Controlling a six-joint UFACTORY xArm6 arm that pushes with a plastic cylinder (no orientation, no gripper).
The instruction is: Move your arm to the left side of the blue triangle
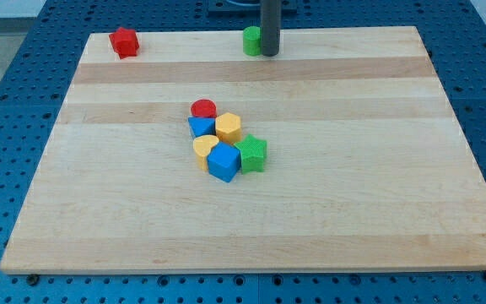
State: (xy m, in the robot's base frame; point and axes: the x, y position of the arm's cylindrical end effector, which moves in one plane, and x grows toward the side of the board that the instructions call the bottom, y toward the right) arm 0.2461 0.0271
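Wooden tabletop (327, 211) on a blue pegboard base (7, 59). My tip (269, 53) rests at the view's top, touching the right side of a green cylinder (251, 40); there is no gripper, only the rod. The blue triangle (200, 127) lies mid-board, well apart from my tip, clustered with a red cylinder (203, 108), yellow hexagon (229, 127), yellow heart (205, 150), blue cube (224, 161) and green star (252, 154). A red star (125, 41) sits top left.

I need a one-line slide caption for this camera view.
My tip beside the green block, far from the blue triangle in the cluster.
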